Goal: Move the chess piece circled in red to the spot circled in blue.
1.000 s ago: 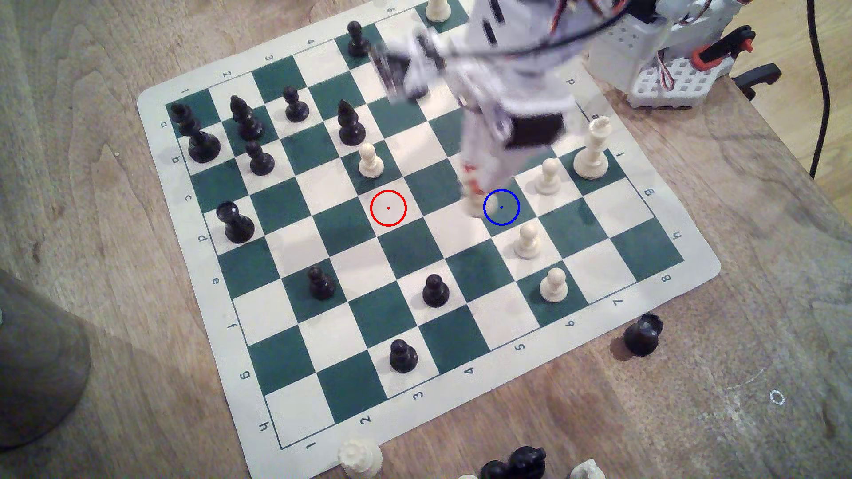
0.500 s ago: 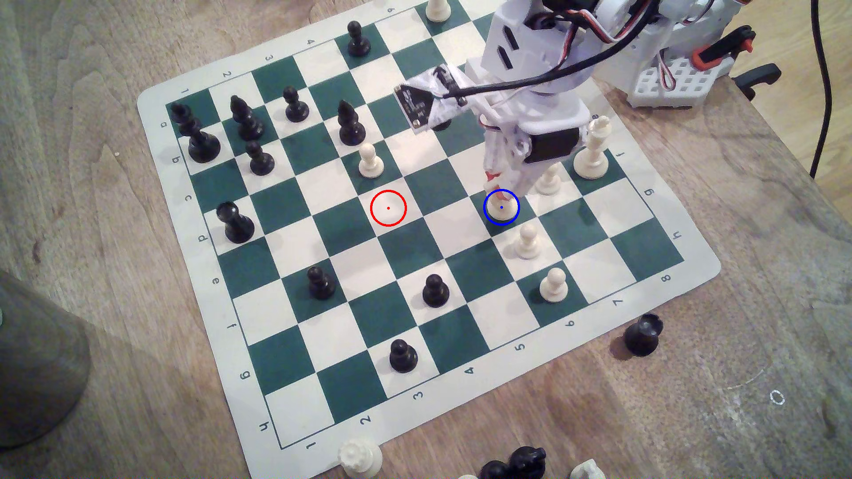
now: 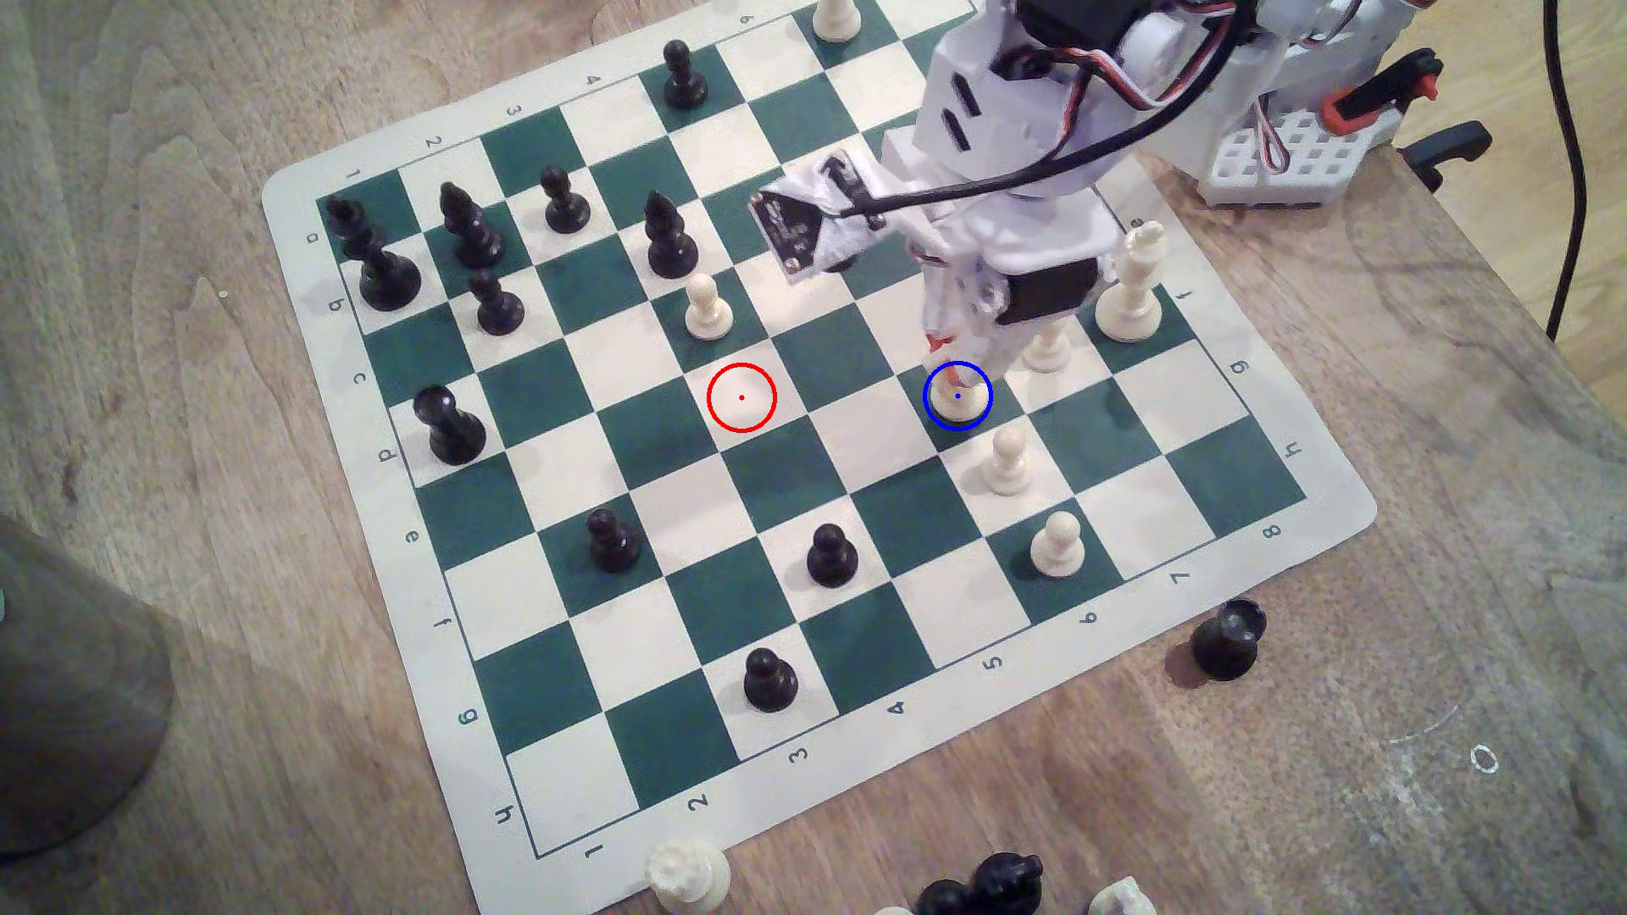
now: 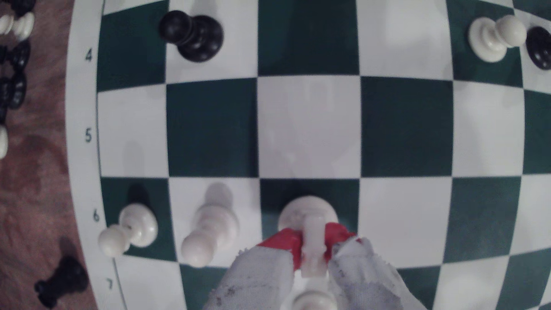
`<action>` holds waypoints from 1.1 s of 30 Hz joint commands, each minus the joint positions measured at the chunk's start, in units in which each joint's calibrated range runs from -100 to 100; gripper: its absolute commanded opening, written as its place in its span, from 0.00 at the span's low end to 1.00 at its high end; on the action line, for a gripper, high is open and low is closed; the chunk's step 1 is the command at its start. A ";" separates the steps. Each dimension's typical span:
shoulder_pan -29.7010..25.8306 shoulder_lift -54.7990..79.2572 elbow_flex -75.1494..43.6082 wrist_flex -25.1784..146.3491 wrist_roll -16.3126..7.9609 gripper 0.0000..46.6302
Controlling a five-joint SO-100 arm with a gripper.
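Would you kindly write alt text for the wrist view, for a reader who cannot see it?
The gripper, its red-tipped fingers shut on the cream chess piece, holds it with its base on a dark green square of the chessboard. Two cream pawns stand on neighbouring squares in the same row, and a black pawn stands farther off.

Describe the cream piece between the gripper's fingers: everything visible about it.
The chess piece is cream-white, smooth and plastic-looking, with a broad round base and a narrower stem. It stands upright on the dark green square marked by the blue ring, the spot, its base apparently on the board. The gripper is closed on its upper stem, a red-tipped finger on each side. Its top is too blurred to make out. A cream pawn stands on the neighbouring white square, apart from it.
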 commanded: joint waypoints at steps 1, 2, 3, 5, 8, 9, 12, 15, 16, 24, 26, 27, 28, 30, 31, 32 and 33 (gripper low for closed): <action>1.02 -0.53 -0.67 -0.59 0.44 0.00; 1.18 -0.53 -0.67 -0.59 0.54 0.00; 1.26 -0.53 -0.67 -0.59 0.63 0.00; 1.34 -0.10 -0.58 -0.59 0.78 0.00; 1.34 -0.02 -0.58 -0.59 0.78 0.01; 1.26 -0.02 -0.58 -0.59 0.78 0.01; 1.02 -0.10 -0.49 -0.59 0.78 0.01; 1.02 -0.10 -0.40 -0.59 0.78 0.01; 1.02 -0.10 -0.31 -0.59 0.78 0.02; 0.95 -1.80 1.23 -0.09 0.54 0.30; 0.95 -2.73 1.86 -0.18 0.49 0.36; 0.95 -3.41 2.05 0.48 0.54 0.38; 0.95 -3.67 2.05 0.81 0.59 0.38; 0.87 -3.84 2.05 1.38 0.68 0.39; 0.79 -4.35 2.05 2.04 0.73 0.39; 0.79 -4.60 2.05 2.36 0.73 0.39; 0.63 -5.19 2.05 3.02 0.73 0.41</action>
